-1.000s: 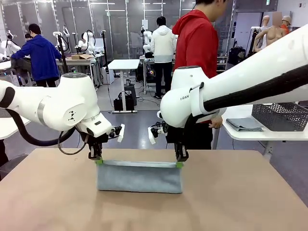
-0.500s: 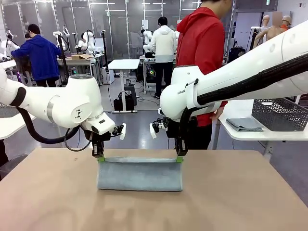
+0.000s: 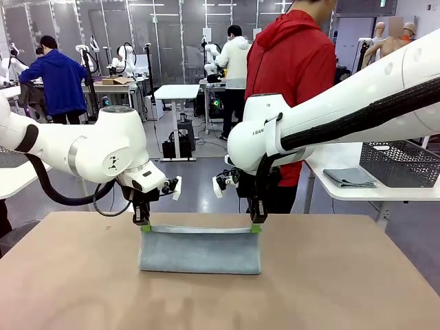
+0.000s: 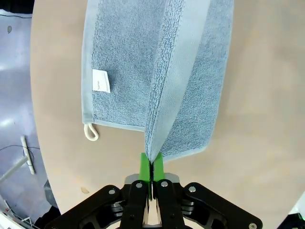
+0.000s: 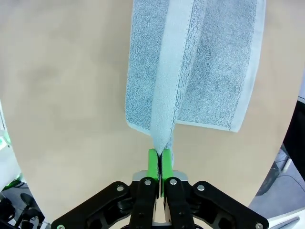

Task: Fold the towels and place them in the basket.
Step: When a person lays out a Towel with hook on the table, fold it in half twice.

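Observation:
A pale blue-grey towel [image 3: 199, 251] hangs as a raised sheet above the brown table, its lower part still resting on the tabletop. My left gripper [image 3: 144, 227] is shut on its upper left corner and my right gripper [image 3: 255, 227] is shut on its upper right corner. In the left wrist view the towel [image 4: 162, 81] runs away from the shut green pads [image 4: 144, 164], with a white label and a small white corner loop [image 4: 90, 132] on the flat layer. The right wrist view has the towel [image 5: 190, 71] pinched between the pads [image 5: 152, 164]. A dark grey mesh basket [image 3: 402, 165] stands on a white side table at the right.
A person in a red hoodie [image 3: 292, 75] stands just beyond the table's far edge. Next to the basket lies a folded grey cloth [image 3: 350, 177]. The brown table [image 3: 220, 302] has free room in front of the towel and on both sides.
Both grippers have moved a little away from me with the towel's top edge, and the person has shifted slightly to the right.

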`<act>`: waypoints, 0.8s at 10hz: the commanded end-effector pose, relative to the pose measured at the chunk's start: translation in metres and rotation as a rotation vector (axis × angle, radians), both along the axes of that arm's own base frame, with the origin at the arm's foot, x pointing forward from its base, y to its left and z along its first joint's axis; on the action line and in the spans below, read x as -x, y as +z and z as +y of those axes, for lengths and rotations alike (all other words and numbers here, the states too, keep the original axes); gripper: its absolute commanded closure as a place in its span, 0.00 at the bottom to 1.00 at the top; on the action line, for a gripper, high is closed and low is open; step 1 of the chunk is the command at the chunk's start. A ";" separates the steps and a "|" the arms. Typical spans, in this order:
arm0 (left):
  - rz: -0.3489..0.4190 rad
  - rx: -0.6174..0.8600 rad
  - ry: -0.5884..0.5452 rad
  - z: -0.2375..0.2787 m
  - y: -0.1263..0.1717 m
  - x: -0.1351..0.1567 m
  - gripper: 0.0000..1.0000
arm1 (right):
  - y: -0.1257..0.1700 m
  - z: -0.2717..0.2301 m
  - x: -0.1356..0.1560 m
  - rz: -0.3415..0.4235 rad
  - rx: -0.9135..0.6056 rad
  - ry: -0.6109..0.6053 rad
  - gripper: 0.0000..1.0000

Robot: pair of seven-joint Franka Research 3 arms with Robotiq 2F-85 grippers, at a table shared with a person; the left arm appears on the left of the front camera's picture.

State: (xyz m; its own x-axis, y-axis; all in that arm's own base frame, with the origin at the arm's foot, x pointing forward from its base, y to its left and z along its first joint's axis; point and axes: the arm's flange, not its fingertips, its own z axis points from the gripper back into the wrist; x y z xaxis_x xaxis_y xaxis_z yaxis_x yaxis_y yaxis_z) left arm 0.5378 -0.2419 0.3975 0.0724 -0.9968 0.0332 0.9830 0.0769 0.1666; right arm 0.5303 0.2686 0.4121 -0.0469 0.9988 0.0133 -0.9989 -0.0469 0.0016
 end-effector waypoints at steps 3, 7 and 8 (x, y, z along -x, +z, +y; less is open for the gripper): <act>0.014 -0.005 -0.053 -0.004 -0.018 -0.019 0.97 | -0.019 0.005 -0.024 -0.003 -0.014 0.049 0.96; 0.000 0.000 -0.023 0.003 -0.038 -0.047 0.97 | -0.038 0.003 -0.052 0.013 0.005 0.037 0.96; -0.002 0.005 -0.023 0.005 -0.038 -0.054 0.97 | -0.041 0.000 -0.059 0.019 0.006 0.027 0.96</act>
State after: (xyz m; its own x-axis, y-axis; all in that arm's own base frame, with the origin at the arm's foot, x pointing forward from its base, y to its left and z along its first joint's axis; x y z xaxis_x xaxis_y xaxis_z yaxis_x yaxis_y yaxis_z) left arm 0.5823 -0.2358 0.3571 0.0692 -0.9967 0.0431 0.9872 0.0747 0.1408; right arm 0.5796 0.2698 0.3705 -0.0666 0.9975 0.0218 -0.9976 -0.0670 0.0181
